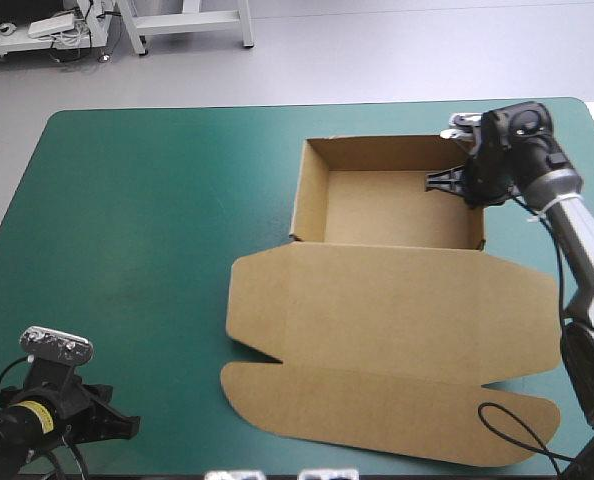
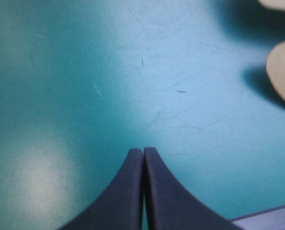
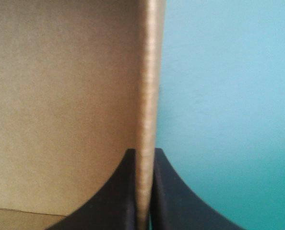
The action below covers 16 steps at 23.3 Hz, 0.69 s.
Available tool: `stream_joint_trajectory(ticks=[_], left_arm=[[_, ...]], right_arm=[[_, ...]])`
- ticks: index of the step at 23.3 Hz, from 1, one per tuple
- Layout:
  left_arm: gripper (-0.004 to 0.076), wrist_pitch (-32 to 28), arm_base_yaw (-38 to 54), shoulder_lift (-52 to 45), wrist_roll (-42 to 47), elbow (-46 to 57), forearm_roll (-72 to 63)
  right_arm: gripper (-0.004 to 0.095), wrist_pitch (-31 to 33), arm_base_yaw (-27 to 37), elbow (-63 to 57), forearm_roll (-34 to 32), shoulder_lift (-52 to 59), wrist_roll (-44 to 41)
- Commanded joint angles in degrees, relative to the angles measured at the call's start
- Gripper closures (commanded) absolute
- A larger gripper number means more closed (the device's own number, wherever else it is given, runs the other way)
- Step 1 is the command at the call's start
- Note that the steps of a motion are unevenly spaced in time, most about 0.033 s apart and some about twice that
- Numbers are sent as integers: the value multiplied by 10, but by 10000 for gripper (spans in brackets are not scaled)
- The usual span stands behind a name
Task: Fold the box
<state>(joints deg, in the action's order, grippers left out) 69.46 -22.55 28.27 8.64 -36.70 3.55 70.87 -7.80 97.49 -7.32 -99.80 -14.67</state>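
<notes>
Teal-green cover (image 1: 157,250) bears the box (image 1: 397,300), an open tray; right claw (image 3: 145,154) pinches its wall, left claw (image 2: 143,152) closed.

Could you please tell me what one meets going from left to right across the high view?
Left gripper with shut black fingers, at the table's near left corner → brown board box, its walls raised and its lid lying flat → right gripper, shut on the box's right wall.

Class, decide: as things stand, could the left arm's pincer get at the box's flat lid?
Probably yes. The left pincer, shut, sits over bare teal-green cover, and nothing lies between it and the rounded near flaps of the lid.
</notes>
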Motion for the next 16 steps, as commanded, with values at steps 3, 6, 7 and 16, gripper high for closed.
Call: stream_joint_trajectory(ticks=[3, 6, 7, 16], left_arm=[[732, -21, -3, -30, 28, 4, 3], [733, -21, -3, -39, 32, 5, 3], [733, -22, -3, -40, 32, 5, 3], [733, -22, -3, -40, 32, 5, 3]], right_arm=[[926, 7, 118, 20, -10, 54, 42], [927, 7, 181, 20, -9, 56, 75], [926, 7, 201, 20, -9, 55, 81], [926, -29, 313, 19, 81, -42, 121]])
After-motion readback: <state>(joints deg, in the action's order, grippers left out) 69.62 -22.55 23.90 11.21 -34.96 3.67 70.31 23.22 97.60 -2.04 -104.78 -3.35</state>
